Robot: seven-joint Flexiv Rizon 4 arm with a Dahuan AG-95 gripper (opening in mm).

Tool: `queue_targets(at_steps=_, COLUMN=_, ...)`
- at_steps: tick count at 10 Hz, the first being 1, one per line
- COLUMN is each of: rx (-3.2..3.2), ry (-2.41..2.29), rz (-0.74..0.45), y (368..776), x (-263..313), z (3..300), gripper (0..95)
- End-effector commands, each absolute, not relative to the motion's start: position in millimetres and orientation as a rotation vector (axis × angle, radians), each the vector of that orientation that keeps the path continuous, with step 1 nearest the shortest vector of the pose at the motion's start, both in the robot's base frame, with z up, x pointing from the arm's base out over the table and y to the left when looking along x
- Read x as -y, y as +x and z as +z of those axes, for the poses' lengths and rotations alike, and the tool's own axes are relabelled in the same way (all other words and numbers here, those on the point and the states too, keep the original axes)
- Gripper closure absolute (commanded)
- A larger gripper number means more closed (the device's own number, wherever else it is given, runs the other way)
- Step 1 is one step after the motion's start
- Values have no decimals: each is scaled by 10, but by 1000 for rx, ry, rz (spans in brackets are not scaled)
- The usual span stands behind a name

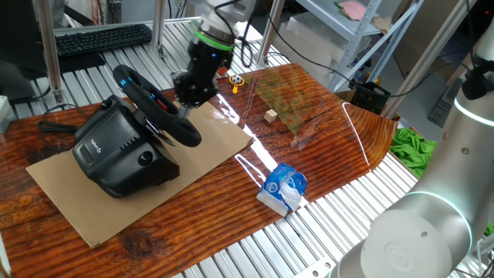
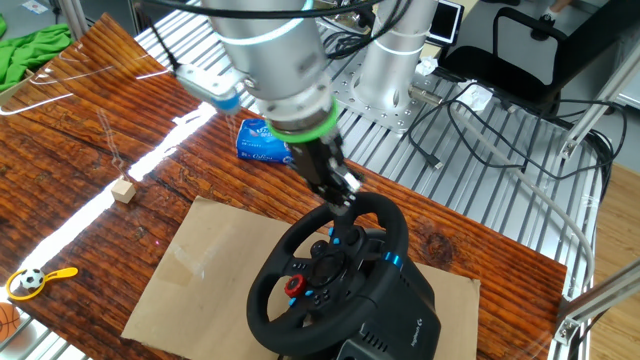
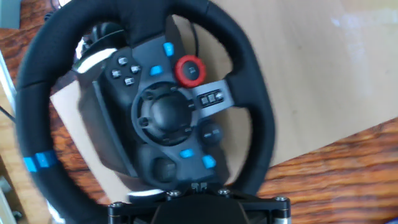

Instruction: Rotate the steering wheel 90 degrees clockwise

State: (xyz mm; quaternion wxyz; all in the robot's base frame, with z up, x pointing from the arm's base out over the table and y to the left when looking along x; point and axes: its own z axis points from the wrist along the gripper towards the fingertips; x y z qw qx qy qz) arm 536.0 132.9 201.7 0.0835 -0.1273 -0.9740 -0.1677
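Right now your gripper [image 2: 343,192] sits at the rim of the steering wheel [image 2: 330,270], fingers fully closed with nothing between them. That wheel rides on its black base [image 1: 116,150] on the cardboard sheet [image 1: 208,135]. Beyond lie a small wooden block [image 1: 270,116], a blue packet [image 1: 284,185] and the keyboard [image 1: 100,38].

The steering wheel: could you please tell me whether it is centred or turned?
Turned: in the hand view the steering wheel has its blue rim stripe at lower left, not at top.
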Motion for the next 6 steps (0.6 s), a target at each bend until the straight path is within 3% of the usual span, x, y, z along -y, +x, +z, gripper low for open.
queue_targets(at_steps=1, rx=2882, ry=-463, rz=-497, y=5421, x=-1567, z=2035, gripper=950)
queue_targets(at_steps=6, rx=2858, ry=-491, rz=-485, y=5608, x=-1667, z=2093, gripper=950)
